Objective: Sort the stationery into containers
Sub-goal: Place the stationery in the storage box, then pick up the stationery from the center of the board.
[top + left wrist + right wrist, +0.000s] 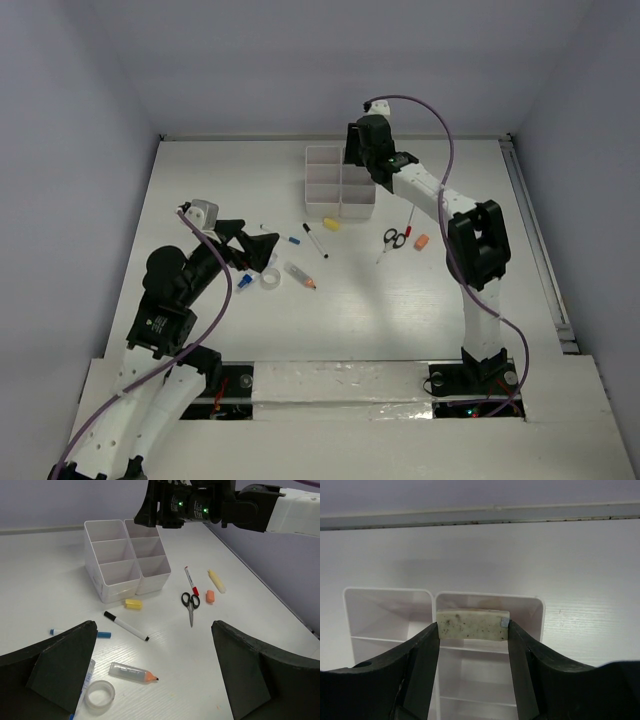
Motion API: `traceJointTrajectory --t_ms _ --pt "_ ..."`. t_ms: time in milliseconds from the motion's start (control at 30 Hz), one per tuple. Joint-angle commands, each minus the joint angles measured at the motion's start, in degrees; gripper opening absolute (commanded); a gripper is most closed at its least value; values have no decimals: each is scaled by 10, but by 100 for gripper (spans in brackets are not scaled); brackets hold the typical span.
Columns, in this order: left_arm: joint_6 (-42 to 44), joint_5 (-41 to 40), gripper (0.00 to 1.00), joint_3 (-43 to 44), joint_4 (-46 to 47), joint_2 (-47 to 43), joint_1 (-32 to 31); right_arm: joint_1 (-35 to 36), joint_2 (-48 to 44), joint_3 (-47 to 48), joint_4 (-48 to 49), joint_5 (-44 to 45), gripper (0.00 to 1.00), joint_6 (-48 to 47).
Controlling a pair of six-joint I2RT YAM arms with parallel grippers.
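Over the white tray (490, 595), we've got our right claw (473, 631) clamped on a speckled cream eraser (470, 624); our left claw (154, 630) hangs spread wide by the tape roll (99, 696).

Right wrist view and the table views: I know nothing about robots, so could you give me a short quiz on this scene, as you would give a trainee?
1. True or false: the right gripper holds nothing.
2. The handles of the scissors lying on the table are: A red, B black, C green.
3. Over what does the right gripper hang?

Key
1. False: it pinches a speckled cream block between its fingers.
2. B.
3. The white organiser tray, above one of its far compartments.
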Motion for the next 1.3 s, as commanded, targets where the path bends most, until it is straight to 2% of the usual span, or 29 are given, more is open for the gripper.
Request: traceJointTrajectory --t_ms 0,67,133,300,467,567,667,700,900,1000,1100,1267 --pt "3 10 99 17 28 2 3 -4 12 42 27 0 54 5" --pt "4 10 99 17 28 3 3 -9 19 49 20 1 57 5" --pt "4 10 99 18 29 5 3 -9 20 49 19 2 64 2" --pt "4 11 99 17 30 5 3 -9 14 50 14 -3 72 -2" --pt "4 12 99 17 30 4 8 -9 -2 33 20 -3 73 -6" --pt "4 10 99 17 30 2 8 -9 -37 -2 35 -44 69 -15" --pt "4 9 99 17 29 -1 8 29 -106 -78 60 -96 60 -34" --pt "4 7 99 18 29 -1 14 42 -121 -95 61 -105 53 -37" --pt "5 -37 99 23 15 -10 14 153 -189 -194 10 -193 39 -36" --pt "0 -75 99 29 9 -13 21 208 -198 -228 9 -247 36 -27" --pt "-4 -93 99 30 8 -19 27 257 -183 -239 -9 -251 35 -21" --pt "-7 -118 99 29 -6 -30 37 290 -145 -227 -22 -249 35 -18"
